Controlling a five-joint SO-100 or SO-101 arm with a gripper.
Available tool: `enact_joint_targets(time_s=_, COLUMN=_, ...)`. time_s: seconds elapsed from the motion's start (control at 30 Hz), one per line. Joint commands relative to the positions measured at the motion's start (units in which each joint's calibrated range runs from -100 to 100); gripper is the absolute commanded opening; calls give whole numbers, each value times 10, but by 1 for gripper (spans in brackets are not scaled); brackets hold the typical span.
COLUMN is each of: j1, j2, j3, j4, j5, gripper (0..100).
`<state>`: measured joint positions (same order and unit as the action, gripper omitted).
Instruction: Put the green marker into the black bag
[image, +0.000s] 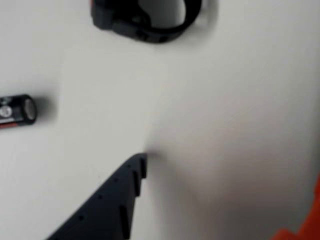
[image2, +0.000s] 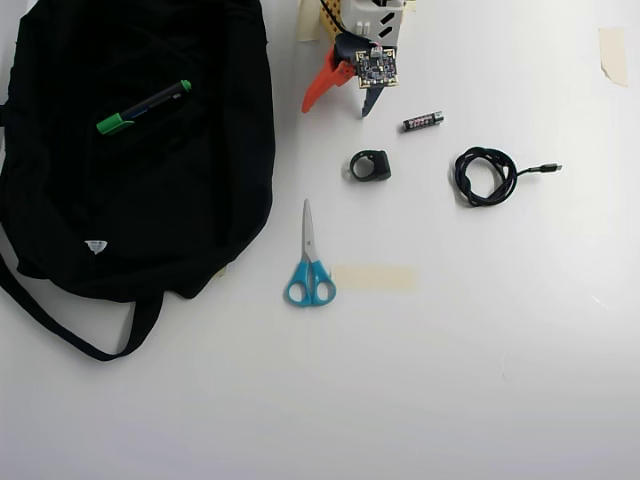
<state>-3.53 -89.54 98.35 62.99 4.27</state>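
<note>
Green marker (image2: 143, 107) lies on the black bag (image2: 200, 200) (fingers (image2: 318, 88) spread, empty).

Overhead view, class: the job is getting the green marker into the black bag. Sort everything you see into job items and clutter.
Job: marker, lying on the bag; claw, empty.

Clutter: scissors, battery, cable, black ring, tape.
</note>
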Motion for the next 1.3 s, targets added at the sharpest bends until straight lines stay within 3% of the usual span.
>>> enact_joint_targets(time_s=0.0, j1=-8, j2=-5, j3=13, j4=37, j5=-1, gripper=39)
enact_joint_targets(time_s=0.37, j1=-31, j2=-72, j3=11, j4=45, j5=-1, gripper=2)
enact_joint_targets(time_s=1.27, j1=-31, j2=-97, j3=10, j4=88, j5=-1, gripper=2)
